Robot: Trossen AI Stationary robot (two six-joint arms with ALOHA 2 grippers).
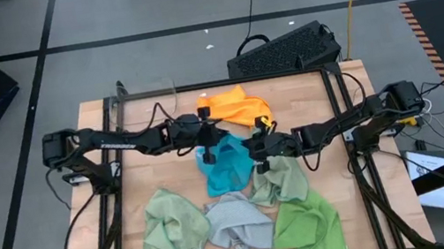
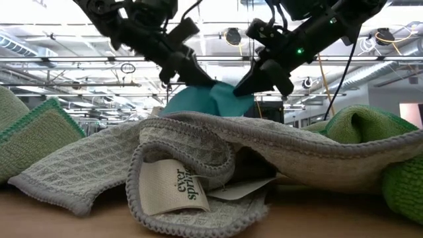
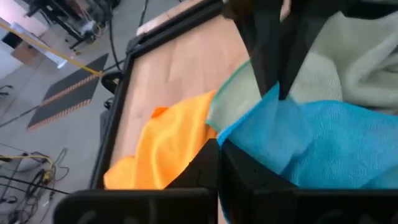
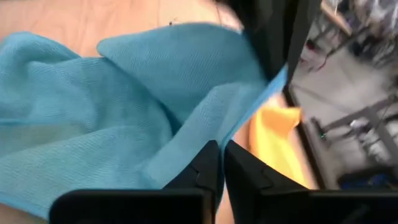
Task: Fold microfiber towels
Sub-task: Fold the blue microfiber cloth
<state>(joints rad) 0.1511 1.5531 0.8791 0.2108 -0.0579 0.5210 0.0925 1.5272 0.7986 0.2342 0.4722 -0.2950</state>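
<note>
My two grippers hold the bright blue towel (image 1: 227,168) up at the table's middle. The left gripper (image 1: 208,149) is shut on its left upper part and the right gripper (image 1: 253,153) on its right upper part. In the low view both show above the blue towel (image 2: 211,99), whose lower part is hidden behind the grey towel (image 2: 198,158). The orange towel (image 1: 237,106) lies behind, toward the far edge. Two sage green towels (image 1: 171,226) (image 1: 280,182), the grey towel (image 1: 238,225) and the bright green towel (image 1: 310,227) lie crumpled near the front edge. My left gripper pinches the blue towel's upper edge (image 3: 236,140) between its two shut fingers, coming from the table's left and slanting down. The cloth hangs below the fingers in loose folds. My right gripper pinches the blue towel's upper edge (image 4: 208,134) between its two fingers, coming from the table's right and slanting down. The cloth between the two grippers is slack and creased, not drawn taut.
A black case with a handle lies beyond the table's far edge, right of the middle. Black frame rails (image 1: 347,122) run along the table's sides. Bare wood (image 1: 148,167) shows left of the blue towel. A white label (image 2: 168,188) on the grey towel faces the low camera.
</note>
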